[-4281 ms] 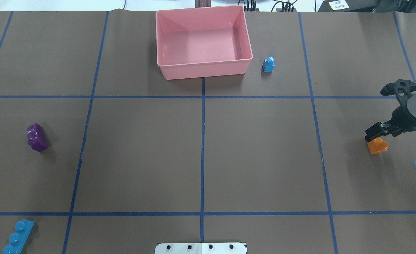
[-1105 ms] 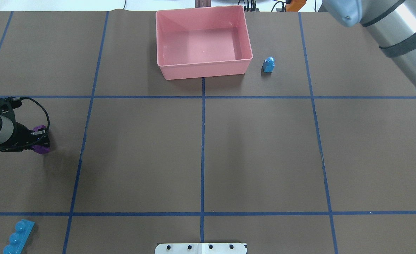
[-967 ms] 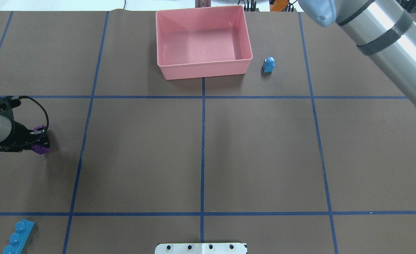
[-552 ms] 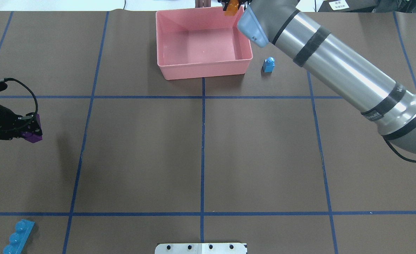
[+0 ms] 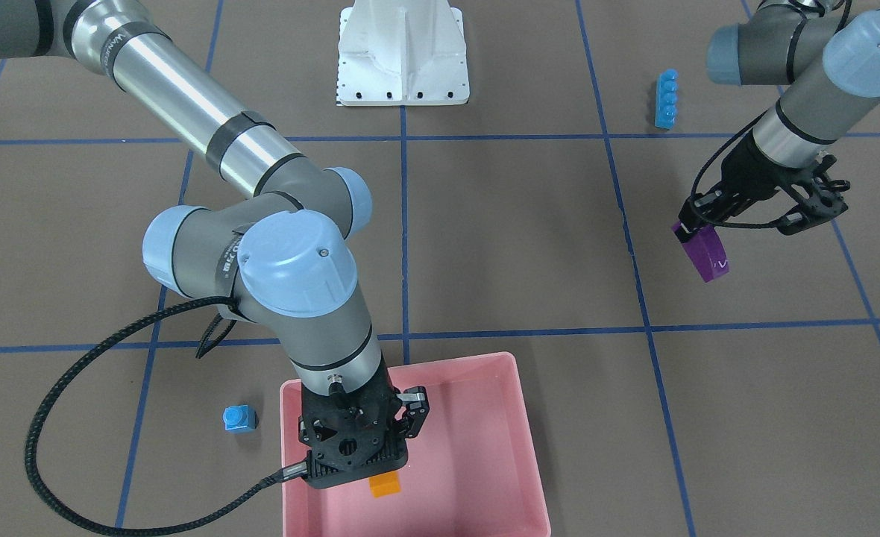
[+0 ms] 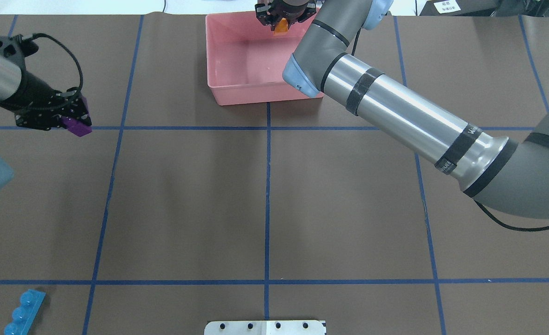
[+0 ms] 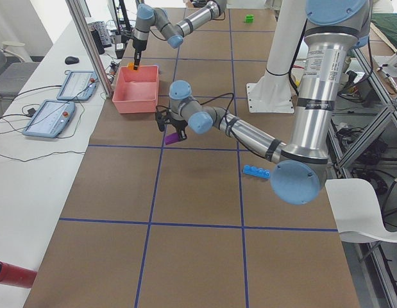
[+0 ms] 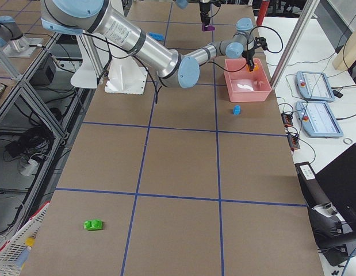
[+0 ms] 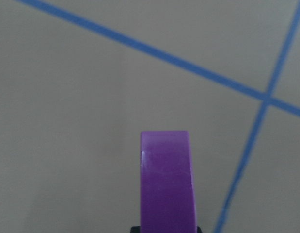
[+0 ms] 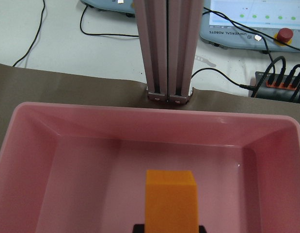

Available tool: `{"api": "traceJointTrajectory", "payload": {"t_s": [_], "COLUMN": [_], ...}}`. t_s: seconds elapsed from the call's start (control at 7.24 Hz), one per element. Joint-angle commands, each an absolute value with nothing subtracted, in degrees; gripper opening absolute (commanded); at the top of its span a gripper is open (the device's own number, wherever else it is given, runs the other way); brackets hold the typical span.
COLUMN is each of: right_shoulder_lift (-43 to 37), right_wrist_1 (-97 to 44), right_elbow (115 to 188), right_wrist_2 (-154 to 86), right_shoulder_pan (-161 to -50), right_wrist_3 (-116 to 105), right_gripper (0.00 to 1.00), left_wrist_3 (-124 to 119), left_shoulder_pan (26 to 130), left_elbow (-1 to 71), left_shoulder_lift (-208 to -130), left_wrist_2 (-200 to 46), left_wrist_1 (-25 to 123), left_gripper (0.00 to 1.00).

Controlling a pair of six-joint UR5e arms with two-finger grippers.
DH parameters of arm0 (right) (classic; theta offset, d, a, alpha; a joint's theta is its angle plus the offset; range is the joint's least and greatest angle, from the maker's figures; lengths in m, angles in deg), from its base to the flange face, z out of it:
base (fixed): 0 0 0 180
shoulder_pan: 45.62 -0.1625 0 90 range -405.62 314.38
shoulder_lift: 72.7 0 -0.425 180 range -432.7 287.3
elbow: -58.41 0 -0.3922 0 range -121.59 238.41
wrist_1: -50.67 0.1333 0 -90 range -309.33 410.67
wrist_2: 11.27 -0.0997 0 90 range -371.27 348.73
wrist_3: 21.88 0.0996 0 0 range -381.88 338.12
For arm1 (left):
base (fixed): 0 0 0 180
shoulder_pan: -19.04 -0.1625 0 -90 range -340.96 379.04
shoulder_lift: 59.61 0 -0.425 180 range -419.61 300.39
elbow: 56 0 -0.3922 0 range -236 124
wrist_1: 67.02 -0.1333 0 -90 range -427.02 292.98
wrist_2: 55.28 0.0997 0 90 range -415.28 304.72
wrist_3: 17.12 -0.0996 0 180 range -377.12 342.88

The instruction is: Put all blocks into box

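Observation:
My right gripper (image 6: 281,21) is opening to let go of the orange brick (image 6: 281,27) over the far side of the pink box (image 6: 237,90); the right wrist view shows the brick (image 10: 170,199) above the box floor (image 10: 82,160). My left gripper (image 6: 72,120) is shut on the purple sloped brick (image 6: 77,125) and holds it above the table on the left; it also shows in the front view (image 5: 703,253). The small blue one-stud brick (image 5: 239,418) stands beside the box. The long blue brick (image 6: 23,314) lies near the left front. The green brick (image 8: 94,225) lies far off on the right side.
The white robot base (image 6: 265,327) is at the near edge. An aluminium post (image 10: 167,48) stands just behind the box, with cables and tablets beyond the table edge. My right arm's long forearm (image 6: 395,111) crosses above the table's right half.
My right gripper has carried the orange brick leftward over the box. My left gripper has carried the purple brick away from the robot and to the right.

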State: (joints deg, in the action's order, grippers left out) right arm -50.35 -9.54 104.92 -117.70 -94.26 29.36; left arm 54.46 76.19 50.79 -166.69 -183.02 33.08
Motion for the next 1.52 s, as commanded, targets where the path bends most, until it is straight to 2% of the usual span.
{"api": "traceJointTrajectory", "payload": {"t_s": [0.0,0.28,0.55,0.97,1.1,1.38], "right_shoulder_lift": [-51.5,-50.1,-39.0,-28.3,-26.6,-23.9], "right_wrist_1": [-10.1,-21.7,-27.5,-26.8,-26.8,-24.5], "right_elbow": [105.1,112.5,123.1,128.0,128.1,127.6], "right_wrist_2": [-120.1,-129.5,-129.8,-129.9,-130.0,-129.7], "right_shoulder_pan": [-95.9,-100.8,-102.7,-104.3,-104.3,-102.2], "right_wrist_3": [32.1,29.0,16.5,10.0,10.3,10.1], "right_gripper": [1.0,1.0,1.0,1.0,1.0,1.0], "left_wrist_3": [54.9,59.7,63.7,70.3,70.3,70.3], "left_shoulder_pan": [76.8,77.0,76.8,75.2,73.3,71.4], "left_elbow": [50.1,45.2,30.7,5.6,1.5,-1.7], "left_shoulder_lift": [-177.7,-187.3,-201.2,-211.2,-213.4,-214.8], "left_wrist_2": [-183.5,-183.6,-183.3,-176.5,-171.4,-168.6], "left_wrist_1": [26.3,25.2,26.9,48.9,49.7,51.5], "left_gripper": [0.0,0.0,0.0,0.0,0.0,0.0]}}
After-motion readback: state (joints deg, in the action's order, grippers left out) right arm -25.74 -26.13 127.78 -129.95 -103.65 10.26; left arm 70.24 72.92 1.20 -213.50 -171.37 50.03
